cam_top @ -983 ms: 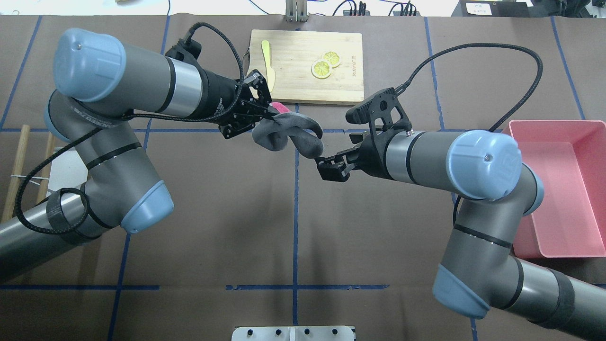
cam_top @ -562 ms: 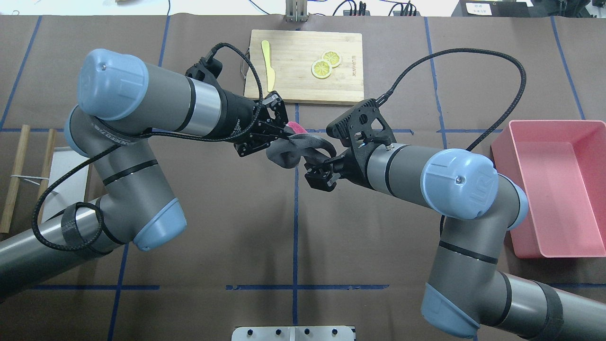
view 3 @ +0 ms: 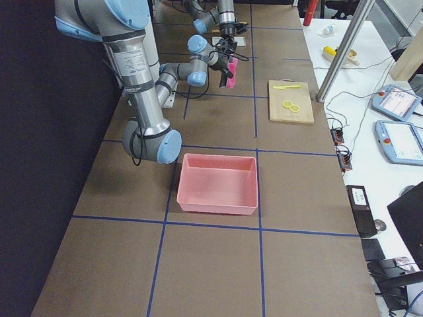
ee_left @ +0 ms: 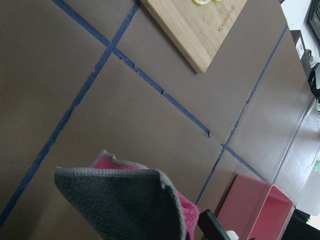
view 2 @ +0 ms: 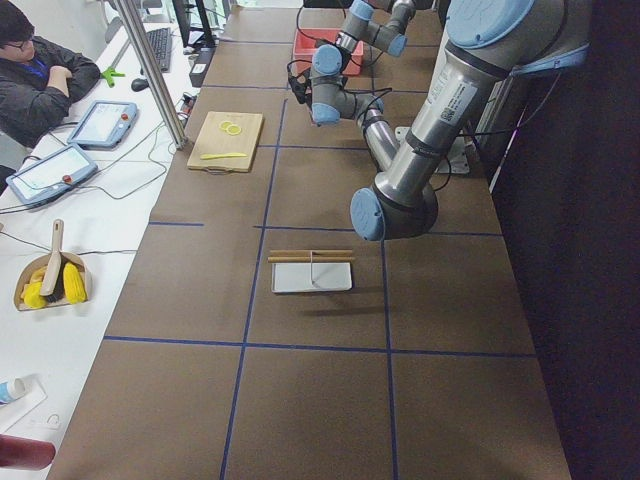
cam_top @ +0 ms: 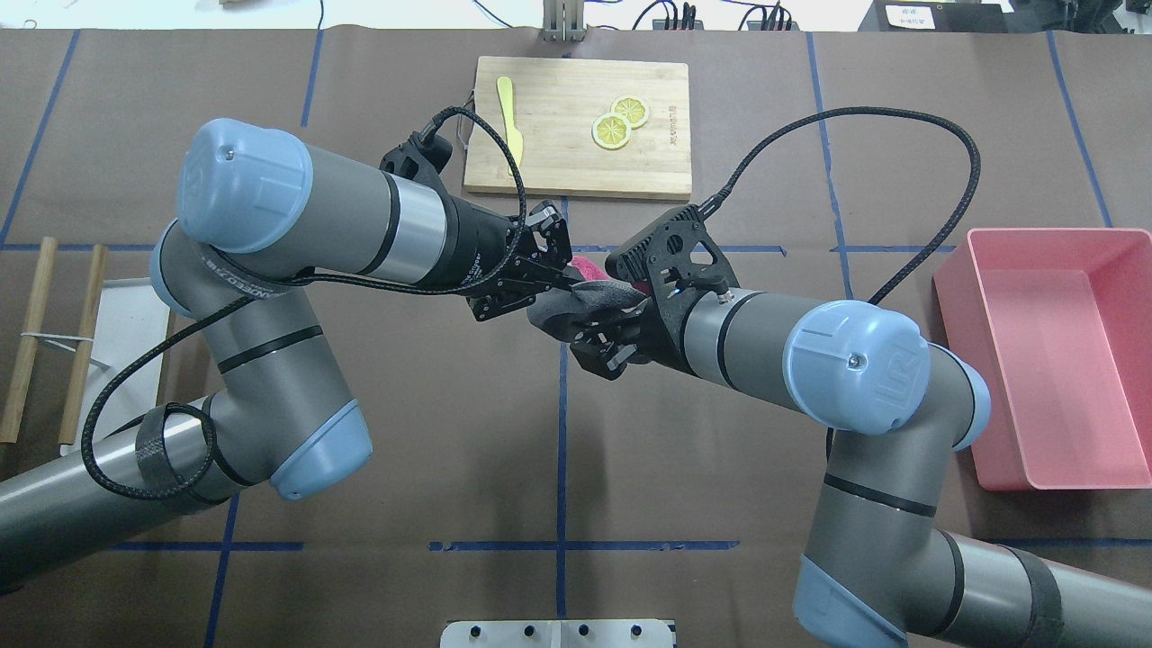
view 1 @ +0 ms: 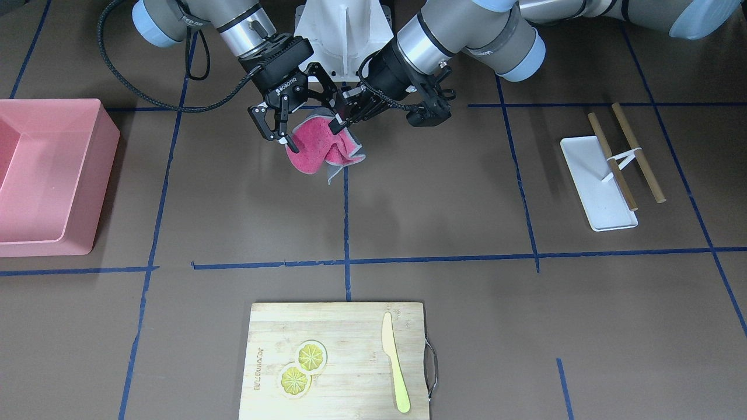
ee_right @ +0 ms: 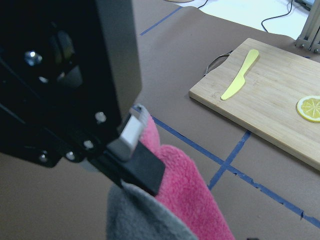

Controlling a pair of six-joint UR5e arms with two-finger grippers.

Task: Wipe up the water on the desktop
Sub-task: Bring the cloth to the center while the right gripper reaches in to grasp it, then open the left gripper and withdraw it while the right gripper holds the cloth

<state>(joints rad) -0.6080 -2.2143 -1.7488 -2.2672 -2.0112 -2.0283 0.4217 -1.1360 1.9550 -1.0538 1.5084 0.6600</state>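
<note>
**Brown desktop below, cloth raised between my two claws**

Brown desktop fills every view, matte and crossed by blue tape lines. I can pick out no puddle or sheen on it, so where the water lies I cannot tell.

The cloth, pink on one face and grey on the other, hangs bunched in the upper middle of the front-facing view. It is clear of the surface and sits beside the vertical tape line. My left claw is pinching its upper fold. The right wrist view shows one padded fingertip pressed into the pink pile, while the cloth droops from my left claw's pinch.

My right claw has its jaws spread, with one fingertip against the cloth's edge at frame left. Some fabric lies between the jaws. I judge this to be a regrasp in the air, taken so that the cloth can be opened out before it goes down flat.

Wiping has not begun. A crumpled wad would mop poorly, and closing on too little fabric could let it slip.

The bamboo cutting board at lower centre, the pink bin at the left edge and the white tray at the right are all well apart from the cloth.
</note>
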